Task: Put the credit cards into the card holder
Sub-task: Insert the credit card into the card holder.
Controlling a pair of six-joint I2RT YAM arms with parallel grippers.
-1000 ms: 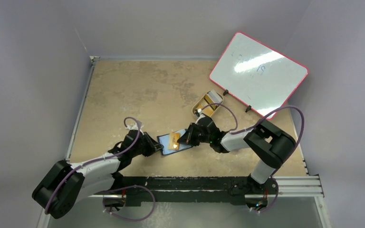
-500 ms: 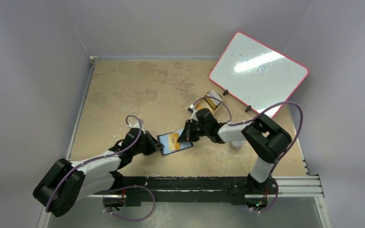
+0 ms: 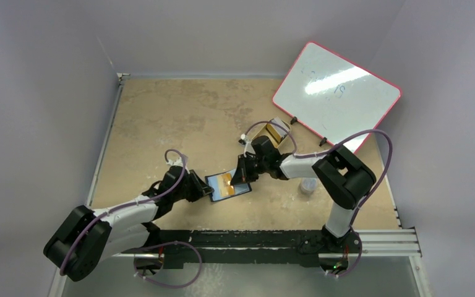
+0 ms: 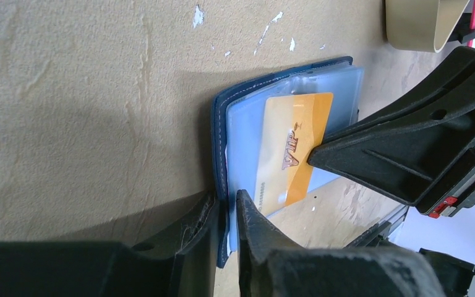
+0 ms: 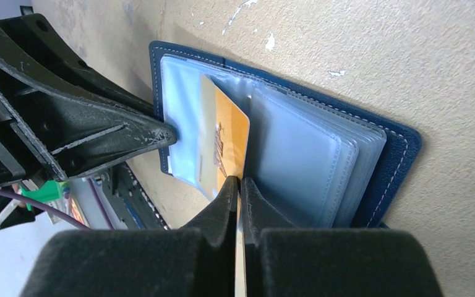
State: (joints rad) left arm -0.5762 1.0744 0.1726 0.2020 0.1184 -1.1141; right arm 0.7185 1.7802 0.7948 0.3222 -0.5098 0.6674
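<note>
**Gold card half in sleeve, both grippers on the wallet**

The card holder (image 3: 218, 192) lies open and flat on the table (image 3: 161, 124), near the front edge. Its long axis runs left-right, tilted slightly up to the right. The left gripper (image 4: 226, 207) is clamped on the cover's left edge. The gold card (image 4: 297, 145) is partly under a clear sleeve, with its bare end toward the right gripper (image 5: 240, 184), which is pinched tight on the card's edge. There is bare tabletop to the left and beyond. The tan tray (image 3: 272, 131) sits just beyond the right gripper and the whiteboard (image 3: 337, 93) at the back right, apart from the holder.
</note>
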